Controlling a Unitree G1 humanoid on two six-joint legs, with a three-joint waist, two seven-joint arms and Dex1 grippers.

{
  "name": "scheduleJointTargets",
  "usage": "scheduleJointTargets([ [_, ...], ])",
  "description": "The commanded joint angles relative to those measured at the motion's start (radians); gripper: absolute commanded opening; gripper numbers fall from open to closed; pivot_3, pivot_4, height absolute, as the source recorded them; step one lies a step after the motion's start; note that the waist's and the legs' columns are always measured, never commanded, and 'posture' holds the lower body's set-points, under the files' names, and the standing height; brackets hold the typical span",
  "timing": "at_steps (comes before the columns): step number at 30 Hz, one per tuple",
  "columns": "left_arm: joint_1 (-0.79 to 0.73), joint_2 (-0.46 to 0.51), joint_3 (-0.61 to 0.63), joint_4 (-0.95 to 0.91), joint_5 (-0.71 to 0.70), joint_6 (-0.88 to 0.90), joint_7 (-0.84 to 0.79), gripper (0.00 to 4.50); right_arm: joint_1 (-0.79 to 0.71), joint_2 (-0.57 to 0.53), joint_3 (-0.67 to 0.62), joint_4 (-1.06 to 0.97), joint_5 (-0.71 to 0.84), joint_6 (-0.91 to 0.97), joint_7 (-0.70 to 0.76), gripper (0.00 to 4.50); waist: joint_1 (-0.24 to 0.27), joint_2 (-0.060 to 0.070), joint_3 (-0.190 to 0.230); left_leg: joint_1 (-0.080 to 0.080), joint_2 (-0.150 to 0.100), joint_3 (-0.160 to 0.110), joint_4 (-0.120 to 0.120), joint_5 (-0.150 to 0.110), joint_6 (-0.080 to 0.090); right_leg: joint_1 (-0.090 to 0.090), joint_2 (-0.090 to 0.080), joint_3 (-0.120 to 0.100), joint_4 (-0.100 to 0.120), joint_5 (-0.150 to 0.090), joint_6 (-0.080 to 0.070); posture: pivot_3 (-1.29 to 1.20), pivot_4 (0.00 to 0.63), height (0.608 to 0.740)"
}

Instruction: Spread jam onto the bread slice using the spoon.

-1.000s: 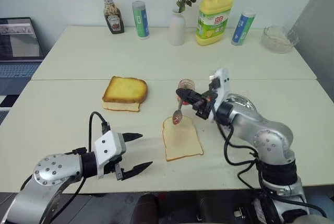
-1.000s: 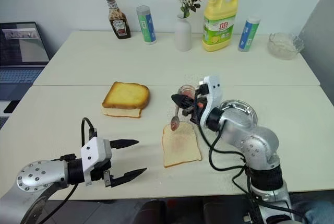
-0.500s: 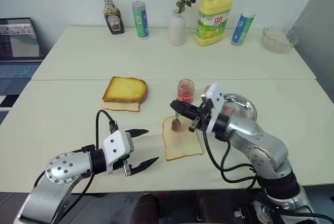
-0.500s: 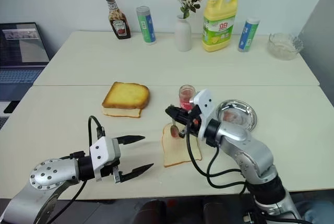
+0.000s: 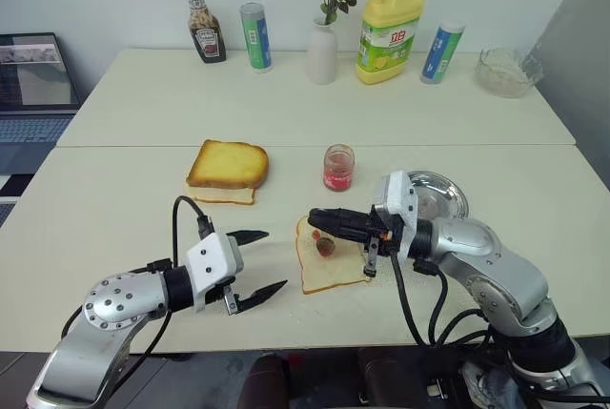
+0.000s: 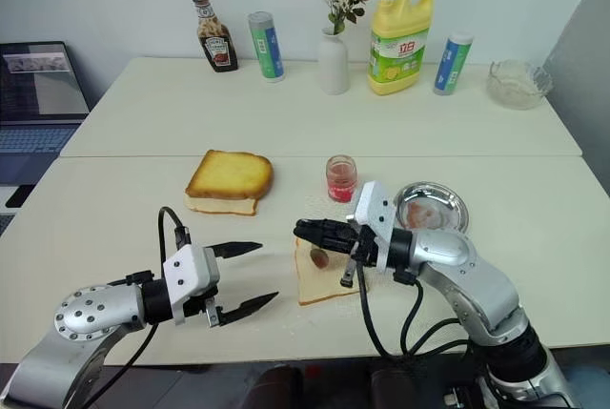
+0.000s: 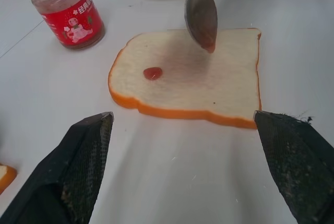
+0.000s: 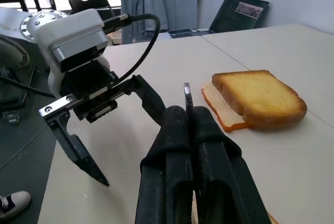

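Note:
The bread slice [image 5: 335, 266] lies flat on the table in front of me, with a small red blob of jam [image 7: 152, 72] on it. My right gripper [image 5: 315, 219] reaches level over the slice from the right and is shut on the spoon's handle. The spoon [image 7: 201, 18] hangs bowl down just above the bread, red jam on its tip. The handle's end [image 8: 187, 94] sticks up between the shut fingers. The jam jar [image 5: 338, 167] stands open beyond the slice. My left gripper [image 5: 275, 259] hovers open to the left of the bread, holding nothing.
A toasted slice [image 5: 228, 164] lies on another slice to the far left of the jar. A round steel dish [image 5: 448, 182] sits behind my right wrist. A ketchup bottle [image 5: 203, 35], cans, a vase [image 5: 322, 51], a yellow jug [image 5: 391, 28] and a glass bowl [image 5: 508, 71] line the back. A laptop [image 5: 33, 85] stands at the left.
My right gripper has drawn back from beside the jar and rolled level, bringing the spoon's bowl over the bread. The jar is now uncovered. The left gripper has hardly moved.

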Motion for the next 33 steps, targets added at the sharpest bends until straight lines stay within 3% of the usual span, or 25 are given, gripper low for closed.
scheduleJointTargets([
  [1, -0.011, -0.006, -0.003, -0.01, 0.002, -0.019, 0.009, 4.5, 0.006, -0.006, 0.002, -0.046, -0.018, -0.061, 0.036, 0.02, 0.0, 0.0, 0.0, 0.0, 0.0, 0.0, 0.0, 0.0, 0.0, 0.0, 0.0, 0.0, 0.0, 0.0, 0.0, 0.0, 0.15, 0.74],
  [7, -0.02, -0.012, -0.012, -0.005, 0.008, -0.026, 0.019, 4.5, 0.061, 0.025, -0.071, -0.022, 0.047, -0.015, -0.01, 0.02, 0.003, 0.0, 0.0, 0.0, 0.0, -0.001, 0.0, 0.0, 0.0, 0.001, 0.0, -0.001, 0.0, 0.0, 0.0, 0.0, 0.15, 0.74],
  [15, -0.029, -0.016, -0.008, 0.013, 0.017, -0.045, 0.023, 4.5, 0.098, 0.133, -0.21, 0.003, 0.203, 0.147, -0.188, 0.02, 0.003, -0.001, 0.0, 0.003, 0.0, -0.001, 0.0, 0.0, 0.0, 0.004, 0.0, -0.001, 0.001, 0.0, 0.0, 0.0, 0.15, 0.74],
  [23, -0.067, -0.033, 0.007, 0.02, -0.029, -0.01, 0.037, 4.5, 0.134, 0.407, -0.4, 0.116, 0.383, 0.3, -0.577, 0.02, 0.002, -0.001, -0.001, 0.004, 0.0, 0.0, 0.0, 0.0, 0.0, 0.004, 0.0, 0.0, 0.001, 0.0, 0.0, 0.0, 0.15, 0.74],
  [33, -0.064, 0.008, 0.028, 0.055, -0.018, -0.036, -0.006, 4.5, 0.034, 0.544, -0.462, 0.228, 0.488, 0.358, -0.75, 0.02, -0.005, -0.001, -0.001, 0.004, 0.0, 0.0, 0.0, 0.0, 0.0, 0.004, 0.0, 0.001, 0.002, 0.0, 0.0, 0.0, 0.15, 0.74],
])
